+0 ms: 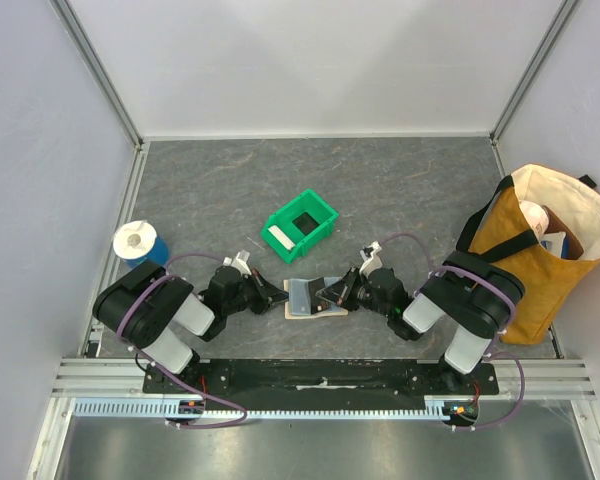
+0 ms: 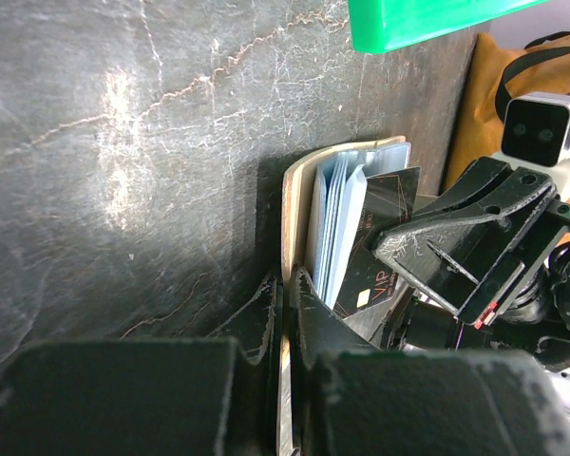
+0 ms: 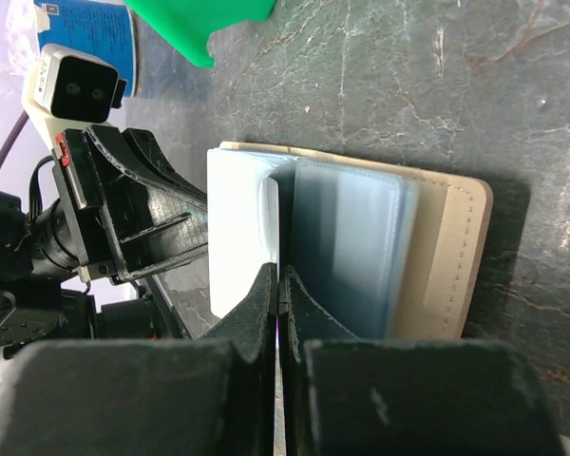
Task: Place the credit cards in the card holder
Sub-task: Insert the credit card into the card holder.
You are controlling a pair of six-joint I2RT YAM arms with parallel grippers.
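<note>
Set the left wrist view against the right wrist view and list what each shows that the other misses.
Only the left wrist view: a dark card marked VIP slanting into the card holder, the right tool closed on it, and the mustard tote bag.
Only the right wrist view: the blue-labelled cylinder and the left tool seen from the front, under its wrist camera.
Both: the open tan card holder with its pale blue sleeves, an edge of the green bin, and the dark marbled tabletop.
</note>
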